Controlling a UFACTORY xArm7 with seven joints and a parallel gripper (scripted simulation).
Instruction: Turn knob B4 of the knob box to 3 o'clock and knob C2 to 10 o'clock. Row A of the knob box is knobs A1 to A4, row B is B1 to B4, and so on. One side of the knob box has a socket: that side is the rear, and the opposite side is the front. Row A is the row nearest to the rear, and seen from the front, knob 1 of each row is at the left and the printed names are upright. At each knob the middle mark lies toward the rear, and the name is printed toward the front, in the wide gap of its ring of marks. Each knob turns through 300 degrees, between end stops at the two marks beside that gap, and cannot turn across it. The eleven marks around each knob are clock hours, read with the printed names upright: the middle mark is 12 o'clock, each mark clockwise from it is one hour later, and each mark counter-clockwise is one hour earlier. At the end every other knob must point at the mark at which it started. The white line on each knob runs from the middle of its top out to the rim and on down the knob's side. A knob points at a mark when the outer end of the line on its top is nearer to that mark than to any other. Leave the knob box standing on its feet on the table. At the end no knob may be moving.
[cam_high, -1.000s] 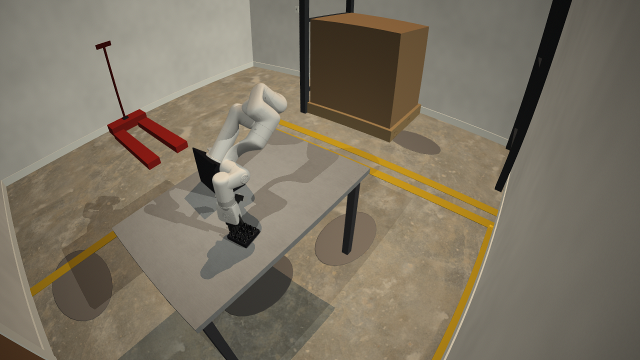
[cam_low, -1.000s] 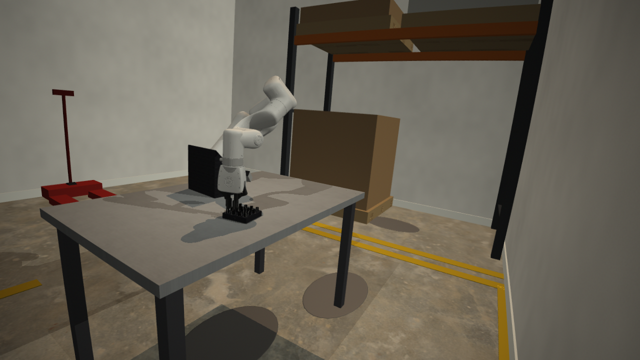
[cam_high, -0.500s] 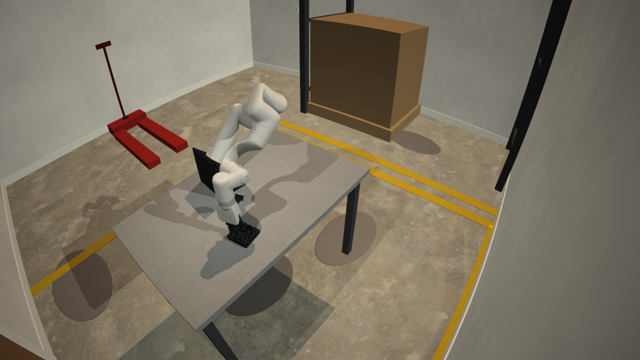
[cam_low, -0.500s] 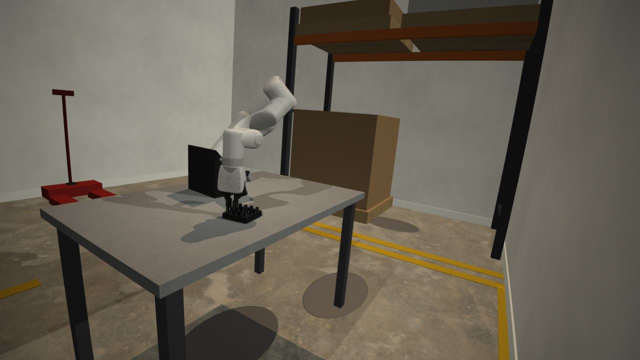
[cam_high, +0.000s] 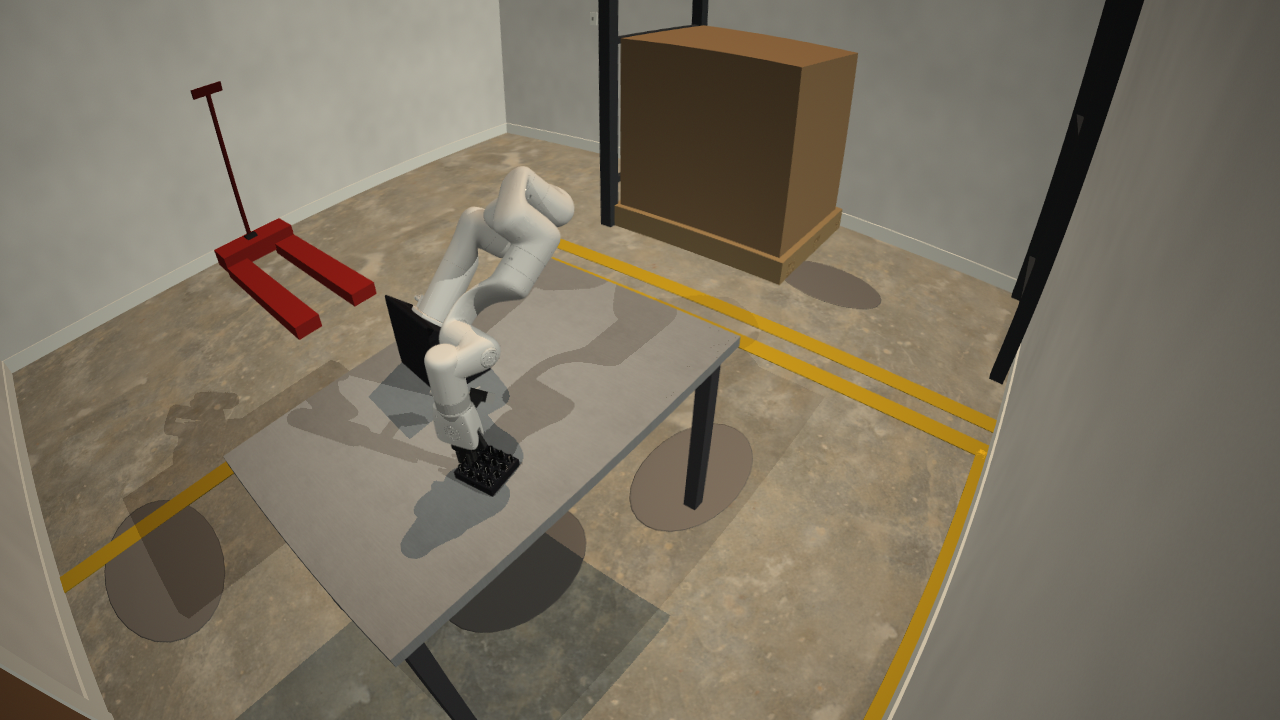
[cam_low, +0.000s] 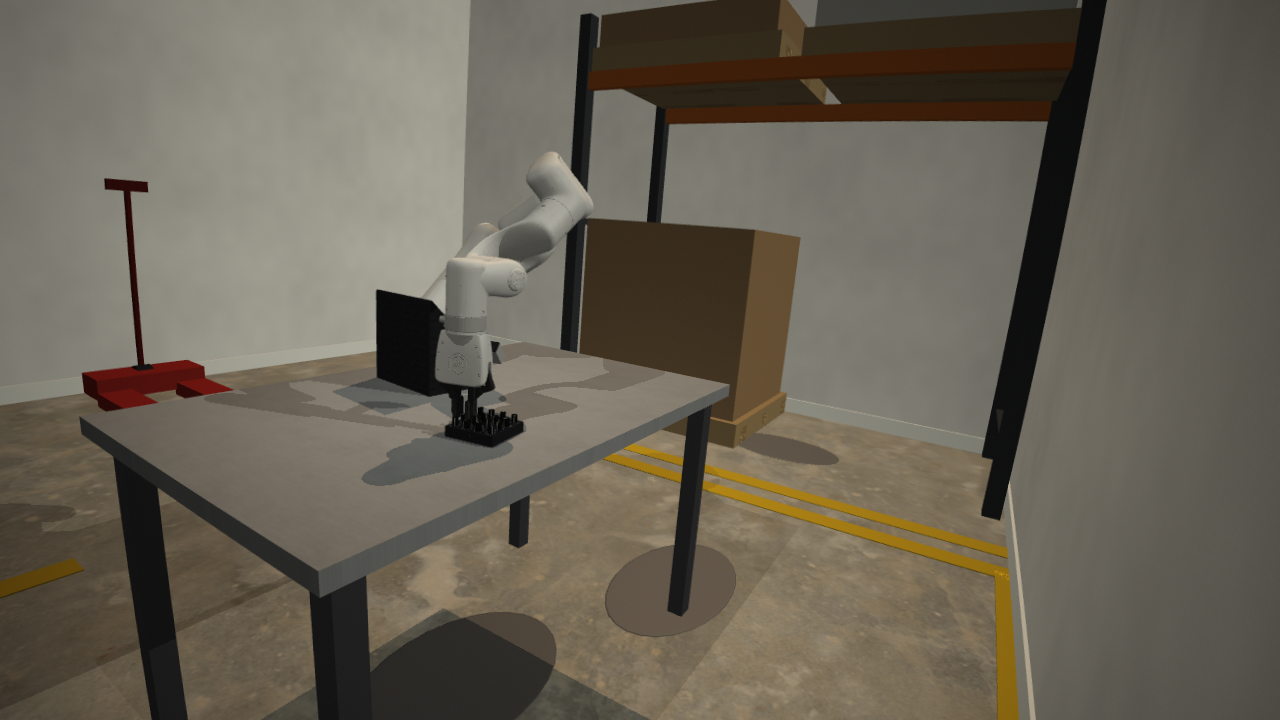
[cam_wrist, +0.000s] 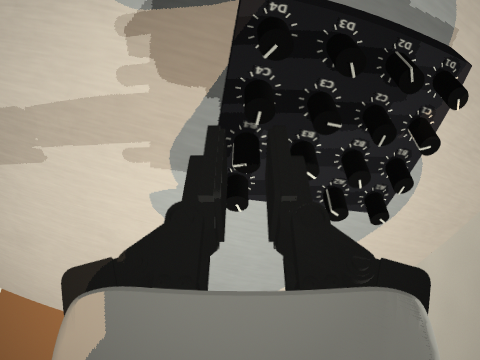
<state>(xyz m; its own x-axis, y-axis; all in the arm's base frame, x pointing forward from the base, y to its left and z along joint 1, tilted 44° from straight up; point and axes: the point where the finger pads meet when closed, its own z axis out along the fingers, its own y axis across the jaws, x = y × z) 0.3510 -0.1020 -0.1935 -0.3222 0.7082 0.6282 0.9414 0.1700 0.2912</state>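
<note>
The black knob box (cam_high: 476, 484) (cam_low: 474, 437) (cam_wrist: 300, 75) stands flat on the table. My gripper (cam_high: 470, 450) (cam_low: 463, 414) (cam_wrist: 246, 151) points down, its fingers partly open, one on each side of knob B4 (cam_wrist: 247, 150), with thin gaps to both sides of it in the wrist view. B4's white line runs to the image left from the top's centre, roughly 2 to 3 o'clock; I cannot tell which mark is nearer. Knob C2 (cam_wrist: 377, 120) points roughly rearward, near 12 o'clock. The fingers hide part of B4's marks and of knob B3 (cam_wrist: 306, 155).
Knob A4 (cam_wrist: 237, 192) stands just rearward of B4, and knob C4 (cam_wrist: 258, 100) just frontward. The other knobs stand close together. A black upright panel (cam_high: 407, 340) (cam_low: 404, 344) stands on the grey table (cam_high: 313, 501) (cam_low: 268, 501) by the arm's base.
</note>
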